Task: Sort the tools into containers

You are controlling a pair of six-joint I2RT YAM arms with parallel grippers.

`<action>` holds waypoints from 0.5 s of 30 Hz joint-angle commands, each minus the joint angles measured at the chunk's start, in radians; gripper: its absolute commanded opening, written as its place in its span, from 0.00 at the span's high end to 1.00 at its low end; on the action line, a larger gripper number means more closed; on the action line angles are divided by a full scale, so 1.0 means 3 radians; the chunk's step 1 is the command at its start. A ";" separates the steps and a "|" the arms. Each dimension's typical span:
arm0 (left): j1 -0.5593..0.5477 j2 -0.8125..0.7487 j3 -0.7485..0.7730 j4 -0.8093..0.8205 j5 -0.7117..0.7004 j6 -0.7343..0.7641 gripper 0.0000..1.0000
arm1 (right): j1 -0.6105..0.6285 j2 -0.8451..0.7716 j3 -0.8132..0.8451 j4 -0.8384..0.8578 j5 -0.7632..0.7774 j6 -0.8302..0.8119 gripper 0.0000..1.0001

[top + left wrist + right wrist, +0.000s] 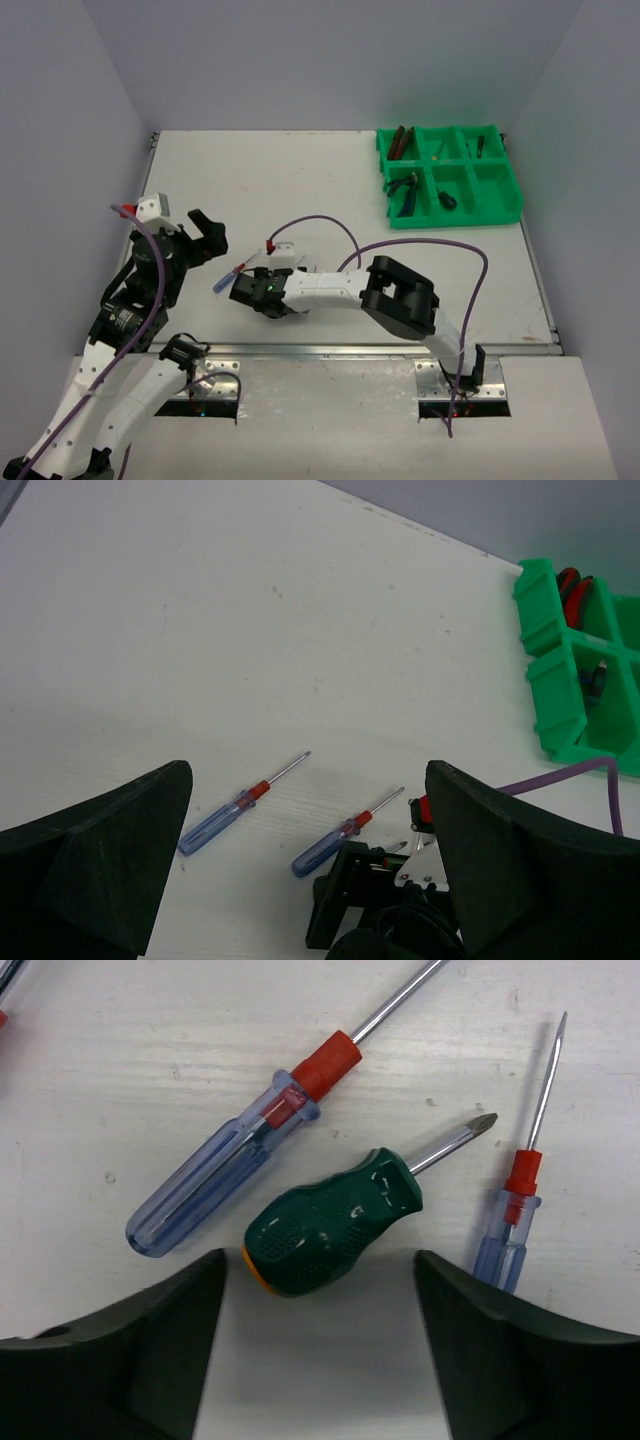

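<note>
A stubby green screwdriver [330, 1222] with an orange end lies on the table between two blue-handled screwdrivers, one on its left [225, 1165] and one on its right [512, 1222]. My right gripper [318, 1310] is open just above them, its fingers on either side of the green handle's end and not touching it. In the top view the right gripper [248, 290] is at the near left, with one blue screwdriver [228, 277] beside it. My left gripper [207, 236] is open and empty, above and left of them. It looks down on two of the three blue screwdrivers [228, 813] [335, 842].
The green tray [505, 205] stands at the far right and holds red-black pliers [400, 142], blue pliers [405, 190] and a few small tools. It also shows in the left wrist view [560, 685]. A purple cable [330, 225] loops over the table behind the right arm.
</note>
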 commanded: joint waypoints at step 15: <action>-0.0073 -0.0031 -0.0014 0.0145 0.0006 0.0027 0.00 | -0.0255 -0.0074 -0.0128 0.0091 -0.0077 0.0734 0.21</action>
